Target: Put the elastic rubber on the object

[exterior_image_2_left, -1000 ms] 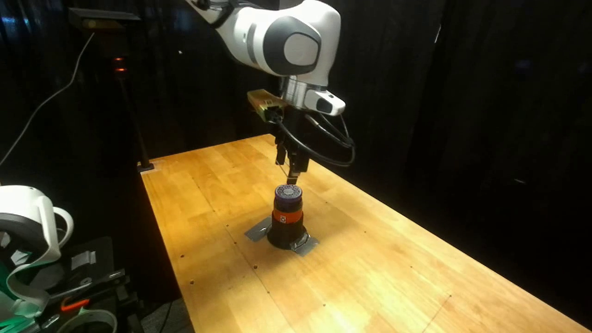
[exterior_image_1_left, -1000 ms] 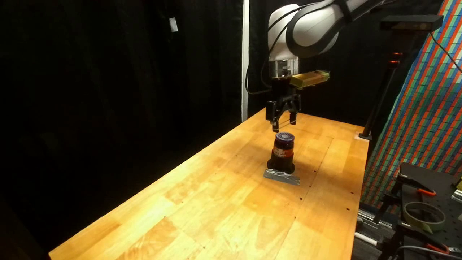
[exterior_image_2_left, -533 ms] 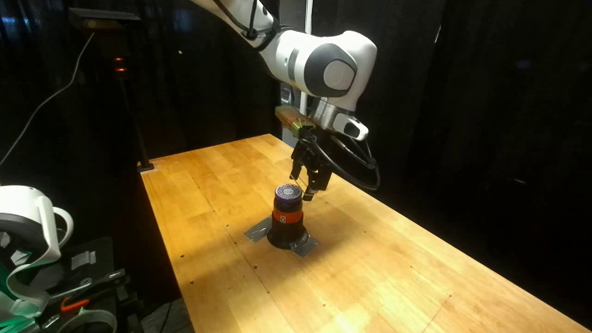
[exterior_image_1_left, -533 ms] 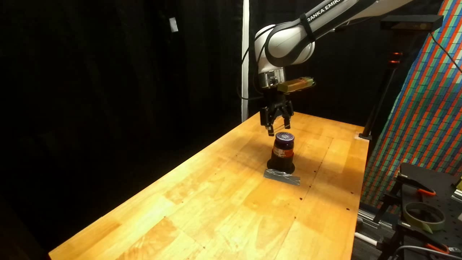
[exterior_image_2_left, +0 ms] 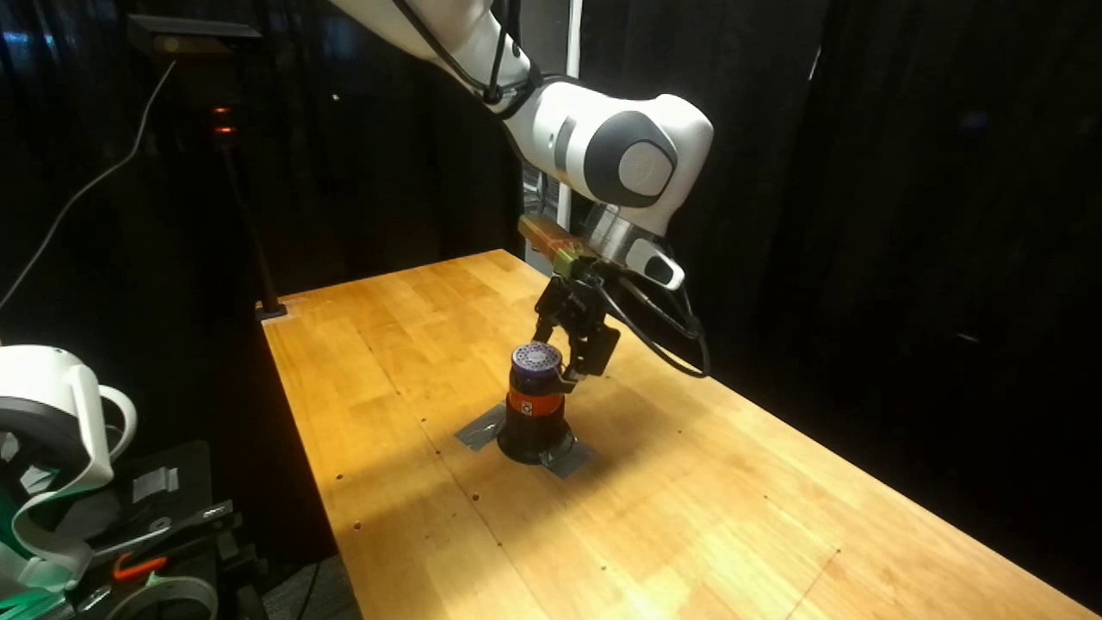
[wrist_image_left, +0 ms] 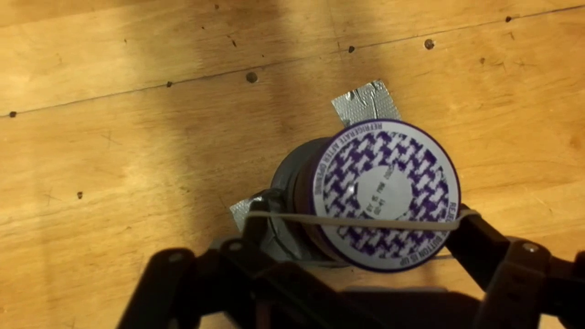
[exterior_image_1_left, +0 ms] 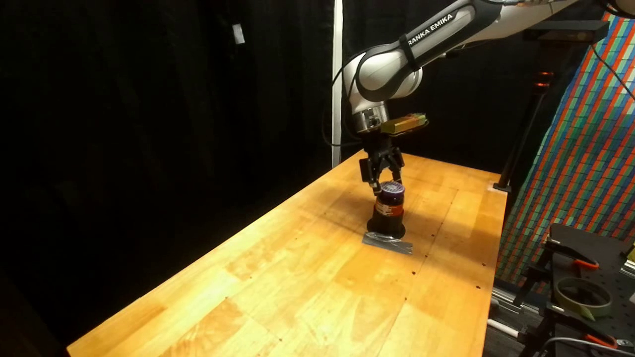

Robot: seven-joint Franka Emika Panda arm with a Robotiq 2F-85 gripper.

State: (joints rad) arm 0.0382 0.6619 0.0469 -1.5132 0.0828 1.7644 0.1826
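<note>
The object is an upright dark cylinder with an orange band and a pale purple-patterned top [exterior_image_1_left: 389, 210]. It stands on the table in both exterior views [exterior_image_2_left: 535, 405], and its top fills the middle of the wrist view [wrist_image_left: 386, 189]. My gripper [exterior_image_2_left: 554, 362] is open and tilted, at the level of the object's top. A tan elastic rubber [wrist_image_left: 356, 222] is stretched between the two fingertips. In the wrist view one strand crosses over the top. The other strand shows low, partly hidden behind the object's edge. One fingertip is close beside the object; contact is unclear.
Grey tape strips [wrist_image_left: 365, 103] hold the object's dark base to the wooden table [exterior_image_1_left: 297, 277]. A dark camera stand [exterior_image_2_left: 271, 308] is at a table corner. A black side table with a tape roll [exterior_image_1_left: 583, 297] stands beside the table.
My gripper has come down toward the object and tilted. Its fingertips were above the top and are now beside it. The elastic rubber has stayed stretched on the fingers; the object has not moved.
</note>
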